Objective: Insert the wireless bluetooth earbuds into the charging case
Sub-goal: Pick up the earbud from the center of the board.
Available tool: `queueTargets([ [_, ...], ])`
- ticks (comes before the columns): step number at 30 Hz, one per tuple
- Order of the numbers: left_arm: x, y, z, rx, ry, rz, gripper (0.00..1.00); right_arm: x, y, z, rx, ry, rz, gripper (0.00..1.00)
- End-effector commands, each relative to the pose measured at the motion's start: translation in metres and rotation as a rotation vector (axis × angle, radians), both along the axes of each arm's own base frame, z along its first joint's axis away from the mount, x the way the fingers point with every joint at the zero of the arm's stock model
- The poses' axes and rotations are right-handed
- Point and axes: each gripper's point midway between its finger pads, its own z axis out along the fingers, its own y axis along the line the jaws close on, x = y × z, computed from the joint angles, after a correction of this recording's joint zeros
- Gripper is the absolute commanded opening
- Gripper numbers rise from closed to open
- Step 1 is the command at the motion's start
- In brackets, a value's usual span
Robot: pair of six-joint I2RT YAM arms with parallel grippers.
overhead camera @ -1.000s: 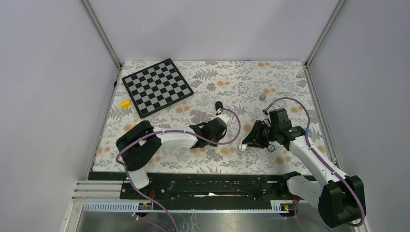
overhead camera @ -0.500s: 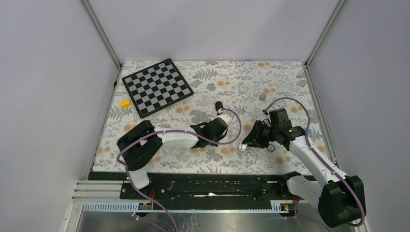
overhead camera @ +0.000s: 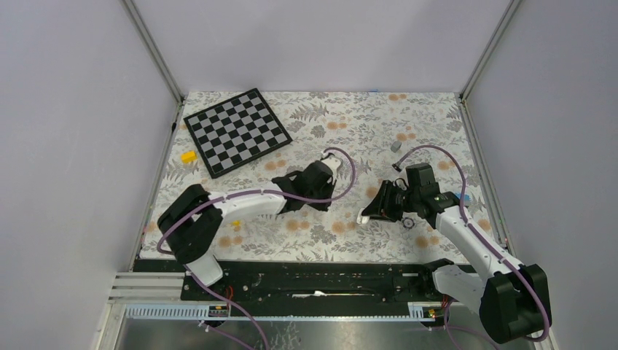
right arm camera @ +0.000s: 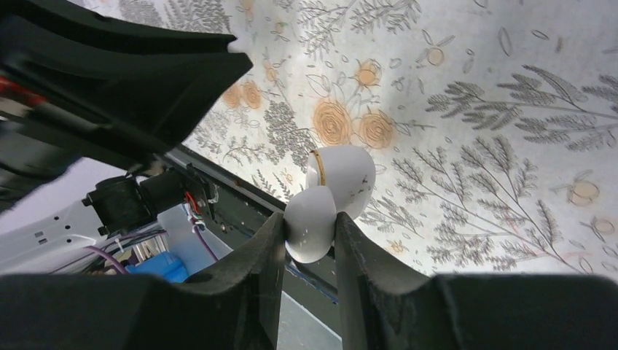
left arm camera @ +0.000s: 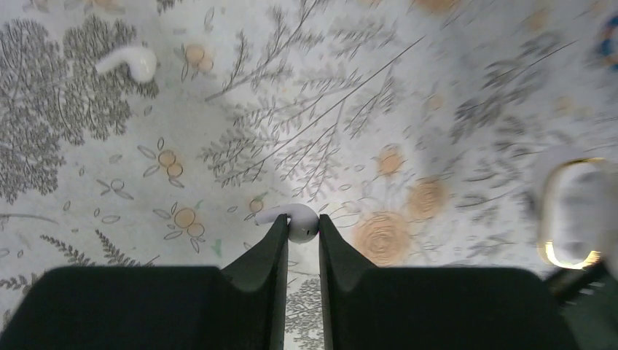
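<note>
The earbuds I see are white with short stems, not black. My left gripper [left arm camera: 299, 232] is shut on one white earbud [left arm camera: 300, 219], pinched at its fingertips just above the floral cloth. In the top view this gripper [overhead camera: 329, 188] sits mid-table. A second white earbud [left arm camera: 128, 61] lies loose on the cloth at the upper left of the left wrist view. My right gripper [right arm camera: 310, 235] is shut on the white charging case [right arm camera: 328, 197], lid open, held off the table. The case also shows at the right of the left wrist view [left arm camera: 576, 211] and in the top view [overhead camera: 363, 216].
A chessboard [overhead camera: 237, 131] lies at the back left with a small yellow block [overhead camera: 189, 156] beside it. A small grey piece [overhead camera: 396, 146] sits at the back right. The black rail [overhead camera: 313, 277] runs along the table's near edge.
My left arm has swung left and toward the back, its elbow stretching out. My right gripper has shifted slightly left with the case.
</note>
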Motion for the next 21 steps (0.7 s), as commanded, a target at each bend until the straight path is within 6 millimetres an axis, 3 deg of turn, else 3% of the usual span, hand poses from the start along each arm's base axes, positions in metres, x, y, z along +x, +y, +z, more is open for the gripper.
queueTargets([
  [1, 0.001, -0.027, 0.064, -0.27, 0.073, -0.056, 0.09, 0.007, 0.012, 0.006, 0.08, -0.094, 0.068, 0.0],
  [8, 0.005, -0.016, 0.108, -0.558, 0.234, -0.005, 0.04, 0.018, 0.029, 0.009, 0.239, -0.24, 0.086, 0.0],
  [14, 0.0, -0.022, 0.134, -0.742, 0.362, -0.002, 0.0, 0.026, 0.038, 0.018, 0.336, -0.337, 0.098, 0.0],
  [21, -0.016, -0.028, 0.159, -0.918, 0.485, -0.078, 0.0, 0.018, 0.04, 0.017, 0.35, -0.391, 0.161, 0.0],
])
